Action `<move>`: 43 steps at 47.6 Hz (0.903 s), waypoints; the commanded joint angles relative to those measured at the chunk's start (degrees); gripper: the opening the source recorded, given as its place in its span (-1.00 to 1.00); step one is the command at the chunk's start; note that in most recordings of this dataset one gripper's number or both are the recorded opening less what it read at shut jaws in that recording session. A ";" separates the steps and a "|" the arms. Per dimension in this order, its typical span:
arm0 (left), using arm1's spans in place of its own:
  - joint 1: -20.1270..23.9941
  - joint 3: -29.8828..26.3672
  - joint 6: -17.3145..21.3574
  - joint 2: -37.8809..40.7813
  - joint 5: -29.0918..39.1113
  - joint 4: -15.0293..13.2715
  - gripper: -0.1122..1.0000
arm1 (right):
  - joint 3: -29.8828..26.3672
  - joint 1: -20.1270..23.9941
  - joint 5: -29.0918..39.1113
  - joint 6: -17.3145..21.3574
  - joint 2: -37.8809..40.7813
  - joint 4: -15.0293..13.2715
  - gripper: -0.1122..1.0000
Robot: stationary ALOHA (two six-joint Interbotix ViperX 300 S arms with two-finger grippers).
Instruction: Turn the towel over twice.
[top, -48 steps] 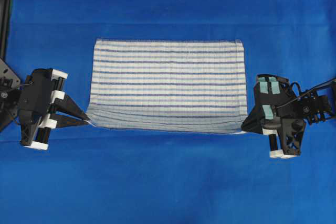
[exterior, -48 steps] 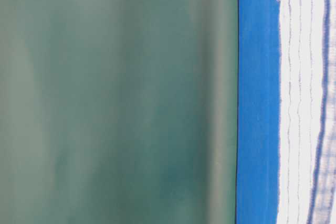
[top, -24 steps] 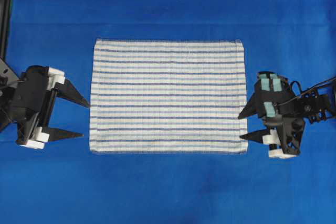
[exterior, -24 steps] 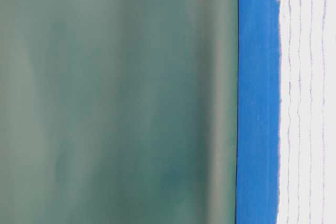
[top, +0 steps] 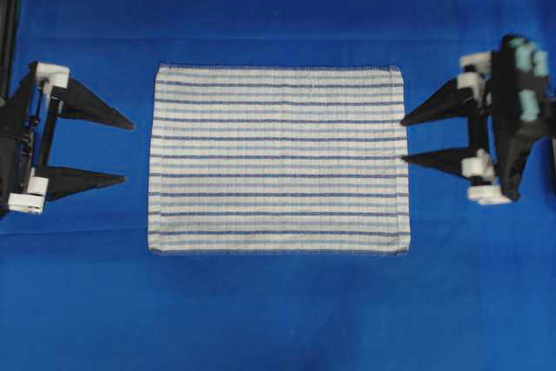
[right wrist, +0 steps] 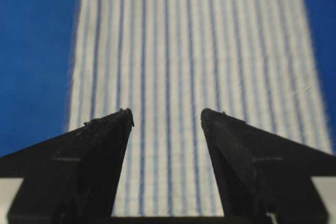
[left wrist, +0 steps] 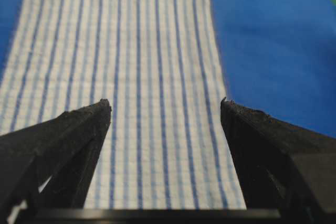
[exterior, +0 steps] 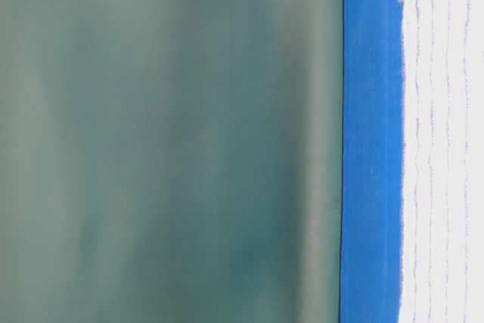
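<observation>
- Jaws of the left gripper (top: 129, 153) and right gripper (top: 402, 138) gape wide, empty, flanking the towel (top: 278, 159) mid-frame.
- Towel lies flat on the blue surface (top: 278, 319), so either short edge is reachable for a flip.

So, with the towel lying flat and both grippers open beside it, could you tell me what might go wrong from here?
1. The towel lies flat on the blue tablecloth; a low pinch at its edge might catch the tablecloth too.
2. The left gripper sits clear of the towel's edge while the right gripper is at it, so uneven grasps could skew the flip.
3. Lifting only mid-edge points may let corners fold under.
</observation>
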 commanded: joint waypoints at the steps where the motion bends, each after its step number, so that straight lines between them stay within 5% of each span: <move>1: 0.70 -1.32 0.00 -0.35 0.18 0.00 0.62 | -0.09 -0.79 -1.05 -0.18 -2.37 -0.35 0.29; 22: 2.46 -1.23 0.62 0.53 1.05 0.00 0.62 | 0.00 -3.16 -1.93 -0.18 -1.32 -0.53 0.29; 43: 20.57 1.23 5.63 10.99 -5.36 0.00 0.62 | 0.00 -16.87 -2.72 -0.18 12.22 -0.53 0.29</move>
